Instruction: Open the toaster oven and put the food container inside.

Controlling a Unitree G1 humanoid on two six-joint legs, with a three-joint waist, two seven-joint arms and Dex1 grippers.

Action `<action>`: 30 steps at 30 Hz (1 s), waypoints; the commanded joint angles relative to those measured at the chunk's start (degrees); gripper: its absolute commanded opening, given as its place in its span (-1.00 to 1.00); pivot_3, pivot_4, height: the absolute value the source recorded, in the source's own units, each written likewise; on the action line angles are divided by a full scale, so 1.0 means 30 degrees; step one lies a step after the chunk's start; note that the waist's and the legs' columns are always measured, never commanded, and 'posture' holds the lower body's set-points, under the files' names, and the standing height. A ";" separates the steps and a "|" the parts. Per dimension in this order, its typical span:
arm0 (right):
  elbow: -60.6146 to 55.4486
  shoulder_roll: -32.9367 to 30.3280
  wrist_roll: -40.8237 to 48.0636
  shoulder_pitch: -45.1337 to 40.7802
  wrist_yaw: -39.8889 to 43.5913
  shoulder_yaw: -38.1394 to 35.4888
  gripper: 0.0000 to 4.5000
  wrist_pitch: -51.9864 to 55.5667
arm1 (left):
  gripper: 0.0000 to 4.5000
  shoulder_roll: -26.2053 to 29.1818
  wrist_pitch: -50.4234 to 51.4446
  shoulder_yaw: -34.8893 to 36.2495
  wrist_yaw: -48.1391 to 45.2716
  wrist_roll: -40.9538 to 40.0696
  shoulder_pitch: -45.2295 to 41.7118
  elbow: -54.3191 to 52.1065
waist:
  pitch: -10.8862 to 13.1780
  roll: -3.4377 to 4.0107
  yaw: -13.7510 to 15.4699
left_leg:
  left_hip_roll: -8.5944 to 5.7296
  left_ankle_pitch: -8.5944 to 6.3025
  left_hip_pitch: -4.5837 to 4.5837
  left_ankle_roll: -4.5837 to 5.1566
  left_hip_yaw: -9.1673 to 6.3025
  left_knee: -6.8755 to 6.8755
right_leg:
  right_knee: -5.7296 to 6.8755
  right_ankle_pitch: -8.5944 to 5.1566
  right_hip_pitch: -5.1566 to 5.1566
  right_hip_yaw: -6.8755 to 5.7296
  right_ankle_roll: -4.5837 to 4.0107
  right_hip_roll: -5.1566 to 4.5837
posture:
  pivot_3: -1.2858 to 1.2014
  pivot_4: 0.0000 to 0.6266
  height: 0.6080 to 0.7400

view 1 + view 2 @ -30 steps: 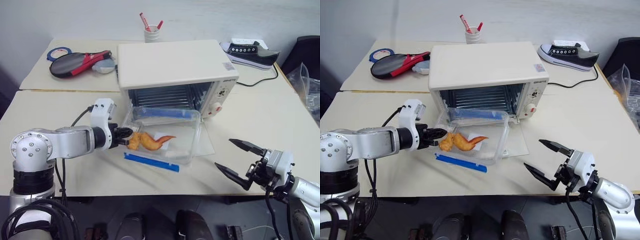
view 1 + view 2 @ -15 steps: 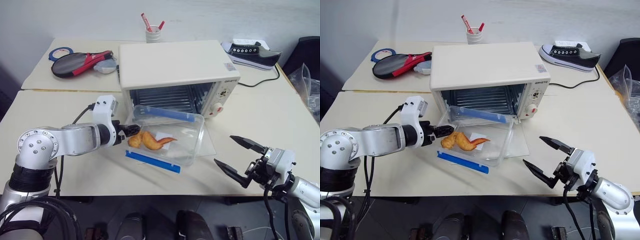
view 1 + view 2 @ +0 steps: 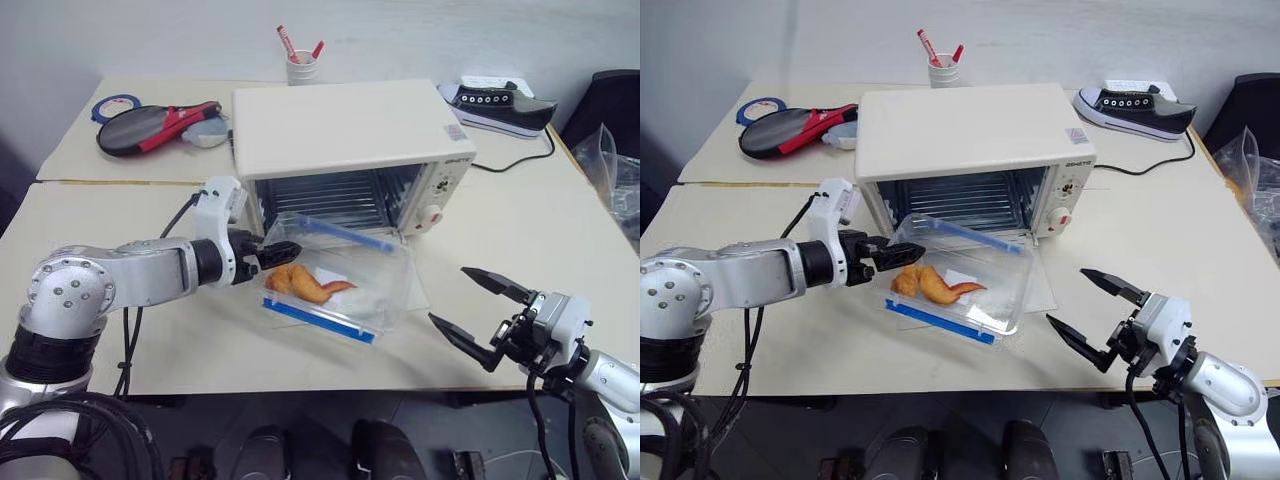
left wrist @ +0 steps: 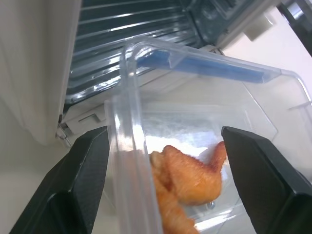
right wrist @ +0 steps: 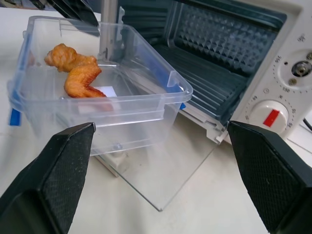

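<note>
The clear plastic food container [image 3: 338, 283] now sits upright before the boxy cream toaster oven [image 3: 350, 150]. The left gripper [image 3: 272, 252] has spread around its wall; the right gripper [image 3: 470, 310] stays spread.

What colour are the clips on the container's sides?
Blue. The clips on the clear container show best in the right eye view.

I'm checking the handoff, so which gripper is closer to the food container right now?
Left. The left gripper is at the food container's left wall, fingers either side of its rim. The right gripper hangs open off to the container's right, apart from it.
</note>
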 commanded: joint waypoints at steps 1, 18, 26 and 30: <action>-0.1570 -0.0543 0.0991 0.0048 -0.0218 -0.1020 1.00 0.0661 | 0.98 0.0923 -0.3042 0.2213 -0.7183 0.3942 0.1581 -0.0793 | 0.0005 0.0037 0.0018 | 0.0004 -0.0007 -0.0002 -0.0013 0.0006 0.0000 | -0.0007 -0.0005 -0.0006 -0.0012 -0.0009 0.0022 | 0.03 -0.52 1.00; -0.6383 -0.4442 0.2759 0.6289 0.2441 0.0772 -0.17 0.6925 | 0.03 0.2637 -1.5102 0.3388 -2.6079 1.6951 1.3021 0.2093 | 0.0013 0.0058 0.0100 | 0.0139 -0.0115 -0.0064 0.0029 0.0055 -0.0002 | -0.0107 -0.0035 -0.0109 0.0013 -0.0080 0.0021 | 0.03 -0.52 1.00; -0.6156 -0.2373 0.0799 0.2294 0.0700 0.4758 -1.00 0.6682 | -0.99 -0.0802 -1.4642 0.1560 -2.3887 1.8011 1.0955 0.0200 | 0.0007 0.0052 0.0105 | 0.0089 -0.0107 -0.0066 0.0050 0.0028 0.0001 | -0.0055 -0.0004 -0.0120 0.0023 -0.0075 -0.0085 | 0.03 -0.52 1.00; -0.5912 -0.1524 0.0794 -0.0134 -0.0884 0.5470 -1.00 0.7743 | -0.99 -0.2434 -1.3386 0.0762 -2.2387 1.7731 1.0086 -0.0857 | 0.0006 0.0051 0.0057 | 0.0075 -0.0095 -0.0082 0.0066 0.0041 0.0011 | -0.0018 0.0015 -0.0117 -0.0031 -0.0042 -0.0076 | 0.03 -0.52 1.00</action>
